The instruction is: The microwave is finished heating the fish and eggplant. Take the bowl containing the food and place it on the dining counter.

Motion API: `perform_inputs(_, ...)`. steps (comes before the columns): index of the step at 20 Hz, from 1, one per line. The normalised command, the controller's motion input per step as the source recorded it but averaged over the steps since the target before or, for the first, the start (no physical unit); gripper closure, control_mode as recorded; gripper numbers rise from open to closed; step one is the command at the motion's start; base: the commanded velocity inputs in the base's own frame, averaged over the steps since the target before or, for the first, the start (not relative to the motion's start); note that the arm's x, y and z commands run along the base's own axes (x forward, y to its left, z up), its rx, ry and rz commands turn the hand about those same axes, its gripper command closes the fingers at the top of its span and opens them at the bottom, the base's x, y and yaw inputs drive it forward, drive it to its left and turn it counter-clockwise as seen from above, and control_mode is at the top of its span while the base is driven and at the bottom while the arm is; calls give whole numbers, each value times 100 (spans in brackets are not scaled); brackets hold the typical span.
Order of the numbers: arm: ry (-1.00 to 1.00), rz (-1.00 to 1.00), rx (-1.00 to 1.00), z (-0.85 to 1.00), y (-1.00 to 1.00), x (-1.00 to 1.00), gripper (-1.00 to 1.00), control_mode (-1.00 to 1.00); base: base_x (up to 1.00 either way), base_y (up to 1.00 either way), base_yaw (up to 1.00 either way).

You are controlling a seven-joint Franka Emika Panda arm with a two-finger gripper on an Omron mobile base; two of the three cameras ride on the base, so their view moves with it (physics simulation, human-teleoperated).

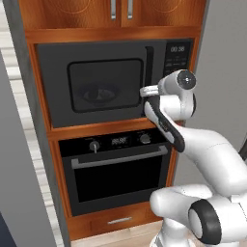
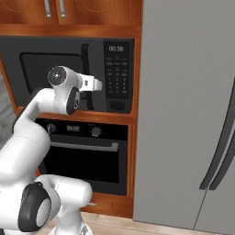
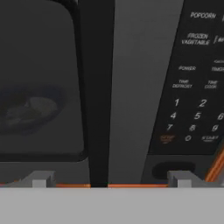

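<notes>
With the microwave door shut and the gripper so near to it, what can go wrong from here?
1. The open gripper straddles the dark vertical door handle; if it drifts toward the keypad, it may press a button instead.
2. The bowl sits close behind the window; a jerky pull on the microwave door might shake the food.

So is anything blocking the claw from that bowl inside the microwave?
Yes. The dark grey microwave's windowed door is shut, with the blue bowl dimly visible behind its glass. The open claw sits close in front of the door's vertical black handle.
</notes>
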Motion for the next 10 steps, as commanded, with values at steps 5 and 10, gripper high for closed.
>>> perform_inputs(5,0,0,4,-27,11,85,-100,-100,0,0,0)
perform_inputs(10,0,0,4,-18,13,78,-100,-100,0,0,0)
